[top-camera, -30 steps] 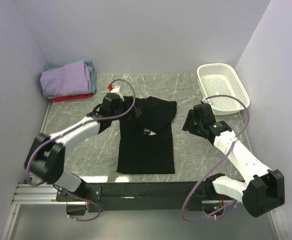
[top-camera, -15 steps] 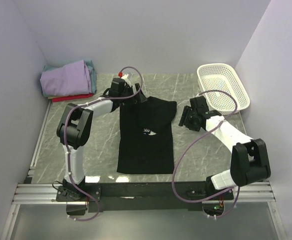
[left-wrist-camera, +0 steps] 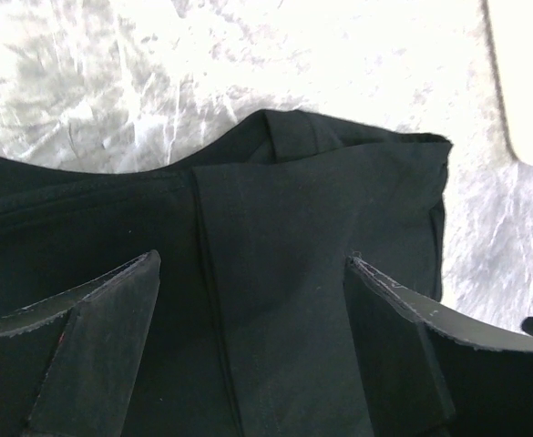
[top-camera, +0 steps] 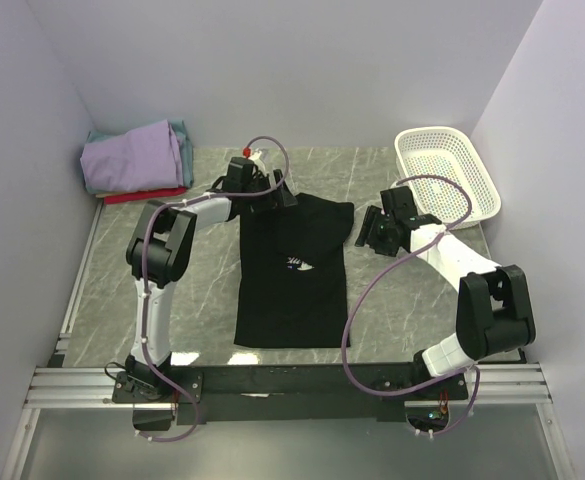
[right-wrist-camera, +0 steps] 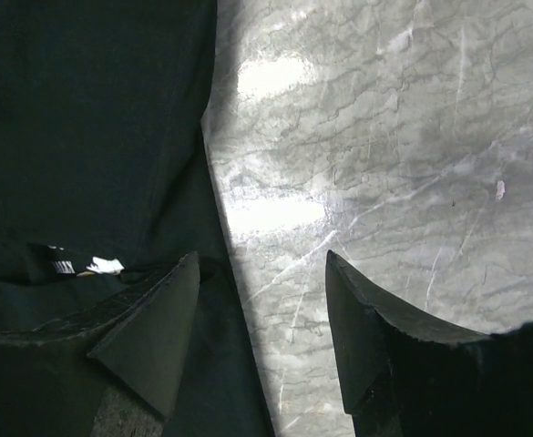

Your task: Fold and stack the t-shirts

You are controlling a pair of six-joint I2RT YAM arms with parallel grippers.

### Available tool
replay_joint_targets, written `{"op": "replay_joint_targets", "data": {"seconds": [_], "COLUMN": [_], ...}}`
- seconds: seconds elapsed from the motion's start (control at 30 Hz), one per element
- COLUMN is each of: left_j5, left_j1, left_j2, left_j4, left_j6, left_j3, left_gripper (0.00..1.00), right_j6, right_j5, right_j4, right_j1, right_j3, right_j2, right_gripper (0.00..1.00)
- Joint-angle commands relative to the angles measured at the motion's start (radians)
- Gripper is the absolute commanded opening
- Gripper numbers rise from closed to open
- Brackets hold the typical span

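The black t-shirt lies flat at table centre. Step in hand: top-edge pickup for the crosswise fold. The left gripper, jaws wide, hovers over its 11 o'clock corner. The right gripper, jaws wide, straddles its 1 o'clock edge. Next move: pinch both corners and carry them toward 6 o'clock.

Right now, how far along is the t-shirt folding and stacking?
Done: a folded stack, lavender on top of teal and red, sits in the far-left corner. In hand: the black shirt lies flat, apparently narrowed to a long strip. The left gripper hangs open over its collar end and the right gripper is open at its right edge, neither gripping. Left: folding the black shirt crosswise and adding it to the stack.
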Motion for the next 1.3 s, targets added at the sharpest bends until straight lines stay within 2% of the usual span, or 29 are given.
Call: {"op": "replay_joint_targets", "data": {"seconds": [0.0, 0.23, 0.4, 0.83, 0.93, 1.07, 1.23, 1.27], "left_j5": [0.031, 0.049, 0.068, 0.063, 0.069, 0.078, 0.100, 0.108], "left_j1": [-0.001, -0.001, -0.001, -0.012, -0.016, -0.026, -0.027, -0.027], "left_j2": [0.017, 0.036, 0.036, 0.079, 0.082, 0.093, 0.100, 0.100], "left_j4": [0.017, 0.034, 0.043, 0.023, 0.030, 0.023, 0.045, 0.045], "left_j6": [0.002, -0.016, -0.030, -0.042, -0.051, -0.051, -0.064, -0.064], "left_j3": [0.042, 0.047, 0.056, 0.078, 0.079, 0.102, 0.108, 0.112], "left_gripper": [0.86, 0.83, 0.75, 0.66, 0.60, 0.43, 0.32, 0.24], "right_j6": [-0.008, -0.010, -0.010, -0.013, -0.016, -0.013, -0.016, -0.013], "right_j5": [-0.014, -0.025, -0.029, -0.029, -0.031, -0.034, -0.034, -0.034], "right_j4": [0.030, 0.036, 0.041, 0.039, 0.042, 0.044, 0.047, 0.047], "right_j1": [-0.015, -0.019, -0.022, -0.030, -0.033, -0.035, -0.035, -0.035], "right_j3": [0.028, 0.019, 0.013, 0.002, -0.004, -0.009, -0.015, -0.015], "right_j2": [0.008, 0.011, 0.013, 0.004, 0.004, 0.007, 0.008, 0.008], "right_gripper": [0.64, 0.64, 0.64, 0.64, 0.64, 0.64, 0.64, 0.64]}}
